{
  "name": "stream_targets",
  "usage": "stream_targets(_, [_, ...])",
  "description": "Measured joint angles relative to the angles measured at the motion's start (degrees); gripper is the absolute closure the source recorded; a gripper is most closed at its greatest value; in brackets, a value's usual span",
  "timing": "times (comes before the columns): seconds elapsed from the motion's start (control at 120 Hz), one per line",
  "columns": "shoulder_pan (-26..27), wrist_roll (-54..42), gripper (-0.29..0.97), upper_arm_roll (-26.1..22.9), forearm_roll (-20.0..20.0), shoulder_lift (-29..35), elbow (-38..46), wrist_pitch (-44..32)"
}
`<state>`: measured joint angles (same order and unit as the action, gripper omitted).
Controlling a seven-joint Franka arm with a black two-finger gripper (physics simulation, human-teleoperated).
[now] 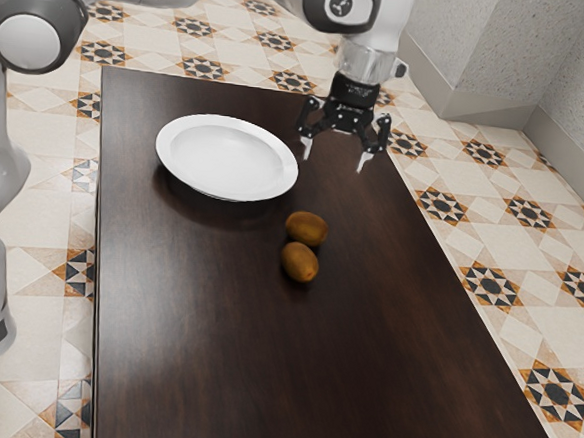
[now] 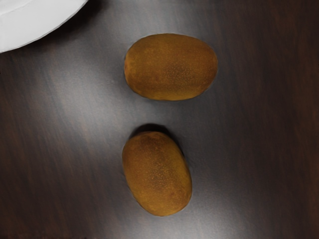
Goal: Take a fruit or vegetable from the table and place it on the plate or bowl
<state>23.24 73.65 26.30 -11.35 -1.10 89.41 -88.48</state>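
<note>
Hanging in the air over the dark wooden table point(image 1: 262, 357), the gripper point(image 1: 334, 160) has its two fingers spread apart above bare wood. It sits just off the white plate point(image 1: 226, 156), on the exterior view's right side of it and apart from the rim. In that view the plate lies toward the table's far end.

Two brown, fuzzy fruits rest on the wood, closer to the camera than the plate and the gripper. The first kiwi point(image 1: 306, 227) is the one closer to the plate, a little off its rim and not touching it. The second kiwi point(image 1: 299, 262) lies just beside the first, on the side away from the plate, with a thin strip of wood between them. Only bare wood lies between the first kiwi and the plate's rim.

In the wrist view the first kiwi point(image 2: 171, 66) lies crosswise and the second kiwi point(image 2: 157, 173) lies at an angle to it. An edge of the plate point(image 2: 30, 20) shows past the first one, over the table point(image 2: 259, 149).

Patterned floor tiles point(image 1: 532, 226) surround the table, and a grey wall point(image 1: 505, 43) rises beyond the gripper.
</note>
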Motion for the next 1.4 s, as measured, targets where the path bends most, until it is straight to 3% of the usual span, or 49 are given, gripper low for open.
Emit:
stream_targets(0.175, [0.50, 12.43, 0.00, 0.06, 0.47, 0.58, 0.00, -1.92])
stream_targets(0.308, [2.07, 10.98, 0.00, -0.82, 1.19, 4.23, -0.03, -2.10])
stream_targets(0.392, [3.88, 2.20, 0.00, -1.66, 4.01, 3.57, -3.06, -1.92])
stream_targets(0.525, [7.46, -15.43, 0.00, -2.39, 4.14, 3.25, -3.30, 0.40])
stream_targets(0.608, [8.18, -25.98, 0.00, -2.55, 4.20, -0.68, -3.03, 1.16])
stream_targets(0.725, [11.02, -38.23, 0.00, -2.92, 5.41, 1.20, 0.15, 1.56])
stream_targets(0.892, [13.48, -58.20, 0.00, -4.16, 12.19, 1.19, 2.00, -4.94])
stream_targets(0.983, [18.50, -67.37, 0.00, -1.44, 13.38, 5.26, 12.96, -11.01])
stream_targets(1.017, [17.66, -70.32, 0.00, -0.60, 13.58, 7.96, 17.06, -13.04])
stream_targets(1.075, [10.61, -75.06, 0.00, 0.48, 13.83, 12.28, 22.52, -15.90])
stream_targets(1.125, [8.00, -78.76, 0.00, 0.81, 13.99, 13.94, 24.90, -17.78])
stream_targets(1.4, [9.97, -95.66, 0.00, -1.56, 13.45, 15.79, 29.85, -23.44])
